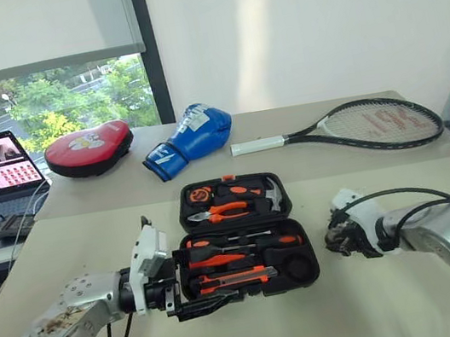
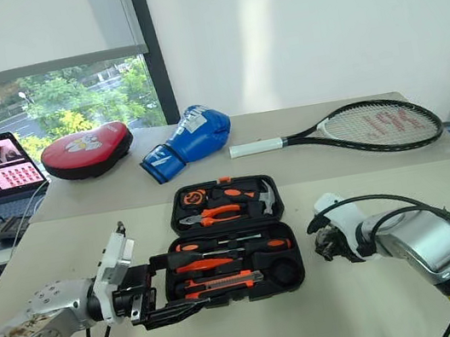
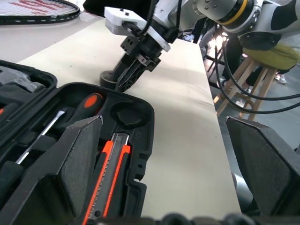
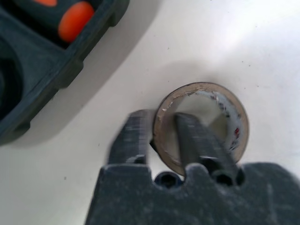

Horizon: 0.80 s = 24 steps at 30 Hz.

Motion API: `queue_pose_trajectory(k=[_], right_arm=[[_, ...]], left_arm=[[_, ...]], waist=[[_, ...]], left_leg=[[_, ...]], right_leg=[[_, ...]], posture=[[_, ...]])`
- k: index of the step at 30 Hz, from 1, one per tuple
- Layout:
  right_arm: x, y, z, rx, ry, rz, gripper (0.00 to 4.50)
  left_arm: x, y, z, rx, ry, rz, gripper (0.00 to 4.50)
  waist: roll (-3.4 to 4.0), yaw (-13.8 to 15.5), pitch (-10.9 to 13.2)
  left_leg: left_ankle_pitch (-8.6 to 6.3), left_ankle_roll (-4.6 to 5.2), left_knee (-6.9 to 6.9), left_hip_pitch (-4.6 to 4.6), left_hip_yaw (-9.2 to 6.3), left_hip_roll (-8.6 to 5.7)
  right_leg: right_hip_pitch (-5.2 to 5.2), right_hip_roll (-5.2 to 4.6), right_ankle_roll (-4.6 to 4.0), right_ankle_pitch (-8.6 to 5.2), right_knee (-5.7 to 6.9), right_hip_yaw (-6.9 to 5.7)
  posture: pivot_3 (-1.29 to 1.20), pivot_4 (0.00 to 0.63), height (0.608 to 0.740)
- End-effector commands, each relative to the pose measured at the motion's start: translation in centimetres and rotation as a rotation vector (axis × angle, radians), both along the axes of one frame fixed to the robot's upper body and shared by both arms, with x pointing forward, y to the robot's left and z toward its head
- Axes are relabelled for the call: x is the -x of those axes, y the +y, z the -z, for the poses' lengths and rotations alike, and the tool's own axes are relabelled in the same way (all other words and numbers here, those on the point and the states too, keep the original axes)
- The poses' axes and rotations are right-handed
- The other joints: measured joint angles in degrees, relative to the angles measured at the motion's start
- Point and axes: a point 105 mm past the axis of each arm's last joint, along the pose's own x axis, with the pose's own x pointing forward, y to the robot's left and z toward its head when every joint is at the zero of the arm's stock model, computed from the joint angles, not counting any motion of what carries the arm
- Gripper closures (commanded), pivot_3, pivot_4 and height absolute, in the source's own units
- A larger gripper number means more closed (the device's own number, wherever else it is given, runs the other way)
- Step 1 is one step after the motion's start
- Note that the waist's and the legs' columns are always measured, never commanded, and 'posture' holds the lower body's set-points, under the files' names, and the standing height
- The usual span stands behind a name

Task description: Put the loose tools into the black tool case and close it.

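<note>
right pincer [image 4: 159,136] pinches the tape roll [image 4: 229,122] wall on the desk [image 1: 402,294], just right of the open case [image 1: 311,271]; left pincer [image 1: 198,304] spread.

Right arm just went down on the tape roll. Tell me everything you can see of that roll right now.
The tape roll is a small ring with a pale cardboard-looking core and dark outer wrap, its inner face scuffed. It lies flat on the beige table, just right of the open tool case, near the case's empty round slot. The right gripper is shut on its wall, one finger inside the ring and the other outside. It is not lifted as far as I can tell.
</note>
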Motion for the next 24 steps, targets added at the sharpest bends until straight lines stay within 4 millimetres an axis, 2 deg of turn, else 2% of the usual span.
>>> queue_pose_trajectory(k=[1, 3, 5, 7, 10, 15, 18, 20, 21, 24], right_arm=[[0.3, 1.7, -4.0, -0.054, -0.116, -0.129, 4.44], [1.1, 4.4, -6.1, -0.151, -0.126, -0.23, 4.44], [2.1, 6.6, -6.9, -0.187, -0.107, -0.33, 4.44], [3.3, 7.7, -6.2, -0.167, -0.057, -0.404, 4.44], [4.5, 8.4, -4.6, -0.153, 0.015, -0.446, 4.44], [5.6, 8.5, -1.2, -0.056, 0.083, -0.489, 4.44], [5.6, 8.3, -0.5, -0.028, 0.09, -0.51, 4.44], [5.8, 8.0, 0.1, -0.014, 0.107, -0.526, 3.7], [5.8, 7.9, 0.2, -0.014, 0.104, -0.529, 3.51], [5.5, 8.5, -0.9, -0.083, 0.071, -0.529, 2.38]], left_arm=[[0.0, 0.0, -0.9, 0.021, -0.058, -0.023, 0.0], [-0.2, 0.3, -0.7, 0.016, -0.065, -0.055, 0.0], [-0.3, 0.6, -0.6, 0.012, -0.067, -0.078, 0.0], [-0.4, 0.9, -0.5, 0.004, -0.071, -0.091, 0.0], [-0.4, 1.3, -0.6, 0.0, -0.08, -0.1, 0.0], [0.1, 1.9, -1.2, -0.007, -0.084, -0.11, 0.0], [0.4, 2.2, -1.2, -0.021, -0.082, -0.111, 0.0], [0.5, 2.5, -1.3, -0.03, -0.083, -0.119, 0.0], [0.4, 2.6, -1.3, -0.032, -0.083, -0.127, 0.0], [0.0, 2.9, -1.3, -0.03, -0.076, -0.164, 0.0]], waist=[[0.01, 0.03, 0.0], [0.02, -0.19, 0.01], [0.03, -0.64, 0.02], [0.02, -0.6, 0.03], [0.01, 0.16, 0.03], [0.01, -0.01, 0.03], [0.02, -0.09, 0.03], [0.02, 0.07, 0.03], [0.02, 0.13, 0.03], [0.01, 0.17, 0.03]], left_leg=[[0.0, 0.0, 0.0, 0.01, 0.0, 0.0], [-0.02, 0.03, 0.0, 0.01, -0.02, 0.02], [-0.02, 0.03, -0.02, 0.03, 0.03, 0.1], [-0.03, 0.05, -0.05, 0.08, -0.04, 0.16], [-0.03, 0.03, -0.08, 0.06, -0.17, 0.18], [0.07, -0.13, -0.02, 0.01, -0.05, -0.01], [0.06, -0.13, -0.02, 0.03, -0.01, -0.05], [0.07, -0.14, -0.02, 0.04, -0.02, -0.04], [0.07, -0.15, -0.02, 0.04, -0.05, -0.04], [0.07, -0.15, -0.03, 0.04, -0.07, -0.04]], right_leg=[[0.0, -0.01, 0.0, 0.0, 0.01, 0.0], [0.0, 0.01, 0.0, 0.0, 0.01, -0.01], [-0.04, 0.03, 0.0, 0.01, 0.02, 0.02], [-0.01, 0.1, -0.01, 0.01, 0.04, -0.02], [0.01, 0.11, -0.04, 0.0, 0.04, -0.13], [-0.01, -0.13, -0.04, 0.0, 0.0, -0.07], [-0.02, -0.17, -0.03, 0.0, 0.0, -0.07], [-0.01, -0.15, -0.02, 0.0, -0.01, -0.1], [-0.01, -0.14, -0.03, 0.0, 0.0, -0.1], [0.02, -0.13, -0.02, -0.01, -0.01, -0.11]], posture=[[0.0, 0.15, 0.74], [0.0, 0.15, 0.74], [0.0, 0.15, 0.74], [0.0, 0.15, 0.74], [0.0, 0.15, 0.74], [0.0, 0.15, 0.74], [0.0, 0.15, 0.74], [0.0, 0.15, 0.74], [0.0, 0.15, 0.74], [0.0, 0.15, 0.74]])
